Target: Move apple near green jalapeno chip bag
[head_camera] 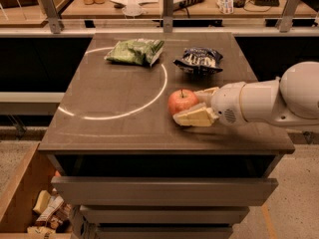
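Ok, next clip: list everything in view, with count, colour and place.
apple: one, red-orange, table front right, just outside the circle.
green chip bag: one, light green, table back, left of centre.
dark chip bag: one, navy-black, table back right, behind the apple.
circle: one, white, marked on the tabletop.
table: one, brown, centre, drawers below.
box: one, tan, floor lower left, packets inside.
arm: one, white, reaching in from the right.
gripper: one, cream, at the apple's right side.

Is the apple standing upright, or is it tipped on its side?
Upright: the apple rests on the table with its stem pointing up. The tool is close beside it.
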### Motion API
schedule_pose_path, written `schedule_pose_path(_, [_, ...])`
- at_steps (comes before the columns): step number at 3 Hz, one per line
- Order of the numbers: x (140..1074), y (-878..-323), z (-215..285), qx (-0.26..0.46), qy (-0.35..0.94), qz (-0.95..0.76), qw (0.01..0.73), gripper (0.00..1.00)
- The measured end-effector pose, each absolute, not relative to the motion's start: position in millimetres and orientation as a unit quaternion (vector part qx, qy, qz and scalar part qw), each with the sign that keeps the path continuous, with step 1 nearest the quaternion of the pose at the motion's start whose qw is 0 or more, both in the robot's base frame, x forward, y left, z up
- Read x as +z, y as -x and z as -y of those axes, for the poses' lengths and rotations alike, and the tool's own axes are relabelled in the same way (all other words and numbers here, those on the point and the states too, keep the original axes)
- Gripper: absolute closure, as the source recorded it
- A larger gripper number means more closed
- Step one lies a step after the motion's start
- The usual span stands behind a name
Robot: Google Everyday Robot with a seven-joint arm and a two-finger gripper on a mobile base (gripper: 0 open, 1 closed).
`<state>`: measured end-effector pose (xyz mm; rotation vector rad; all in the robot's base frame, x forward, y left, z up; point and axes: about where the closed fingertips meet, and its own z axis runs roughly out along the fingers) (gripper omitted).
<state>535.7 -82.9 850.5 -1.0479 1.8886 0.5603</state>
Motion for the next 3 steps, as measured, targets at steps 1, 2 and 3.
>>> schedule_pose_path(1, [862,-541,78,0.209,0.413,-0.756,0.463,0.85])
schedule_pose_path(2, [891,-568,72,0.188,0.398,-0.741,0.508,1.00])
schedule_pose_path(3, [927,-610,70,0.163,0.388,-0.725,0.545,1.00])
